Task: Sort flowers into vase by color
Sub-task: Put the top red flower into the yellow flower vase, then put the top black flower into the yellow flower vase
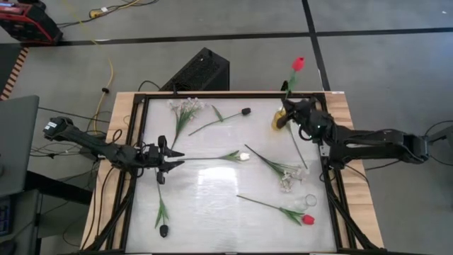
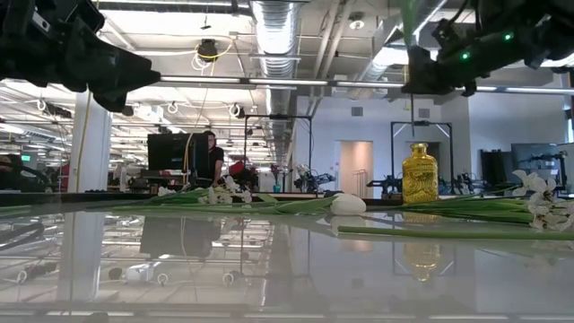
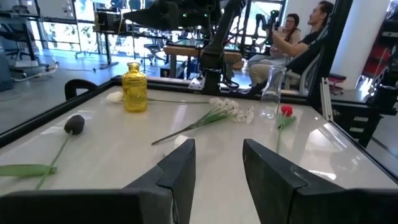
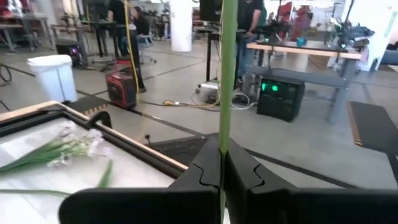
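Right gripper (image 1: 297, 112) at far right of table, fingers clenched on stem of red tulip (image 1: 298, 64), raised over yellow vase (image 1: 279, 119); bloom past far table edge, stem (image 4: 227, 68) upright between closed fingers. Left gripper (image 1: 172, 160) high over left side of table (image 1: 212, 212), fingers (image 3: 180, 168) spread, grasping nothing.

On table: white tulip (image 1: 243, 156) mid-table, just ahead of left gripper. White blossom sprig (image 1: 185, 108) far left, another (image 1: 287, 173) right of centre. Dark tulip (image 1: 245, 111) far centre, second (image 1: 163, 230) near left. Second red tulip (image 1: 307, 219) near right, beside clear vase (image 1: 311, 201).
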Tool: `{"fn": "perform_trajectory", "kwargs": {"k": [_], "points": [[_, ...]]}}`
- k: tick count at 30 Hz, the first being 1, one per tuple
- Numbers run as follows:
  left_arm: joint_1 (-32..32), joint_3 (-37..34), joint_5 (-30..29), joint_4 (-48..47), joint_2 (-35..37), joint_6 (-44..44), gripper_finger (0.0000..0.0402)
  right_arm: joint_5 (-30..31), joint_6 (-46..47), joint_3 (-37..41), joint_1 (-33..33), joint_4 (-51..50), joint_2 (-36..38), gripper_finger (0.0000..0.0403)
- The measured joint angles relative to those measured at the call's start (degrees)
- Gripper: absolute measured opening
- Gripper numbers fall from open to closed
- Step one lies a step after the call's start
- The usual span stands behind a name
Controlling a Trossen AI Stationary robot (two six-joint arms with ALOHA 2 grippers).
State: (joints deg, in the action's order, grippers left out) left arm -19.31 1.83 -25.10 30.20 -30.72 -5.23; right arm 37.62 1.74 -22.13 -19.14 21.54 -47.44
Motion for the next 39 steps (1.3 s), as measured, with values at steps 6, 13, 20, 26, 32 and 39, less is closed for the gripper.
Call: {"fn": "perform_trajectory", "kwargs": {"k": [6,13,20,26,32,39], "points": [[0.00,0.00,0.00,-0.65,0.00,0.02,0.0123,-0.25,1.09,0.00,-1.93,-2.79,-0.22,0.0025],[0.00,0.00,0.01,-0.96,0.00,0.02,0.0123,-0.33,1.26,0.00,-3.20,-3.38,-0.52,0.0025],[0.00,0.00,-0.70,-0.92,0.00,0.00,0.0123,-0.33,4.30,-0.07,-4.32,-4.27,-3.52,0.0055],[0.00,0.00,-0.70,-0.90,0.00,-0.07,0.0123,-0.26,5.77,-0.07,-3.69,-4.92,-5.77,0.0079],[0.00,0.00,-0.74,-1.23,-0.02,-0.42,0.0123,-0.22,7.72,-0.09,-3.73,-10.95,-3.63,0.0098],[0.00,0.00,-0.77,-1.34,0.00,-0.23,0.0123,-2.52,14.03,-3.01,-3.73,-27.13,0.29,0.0158]]}}
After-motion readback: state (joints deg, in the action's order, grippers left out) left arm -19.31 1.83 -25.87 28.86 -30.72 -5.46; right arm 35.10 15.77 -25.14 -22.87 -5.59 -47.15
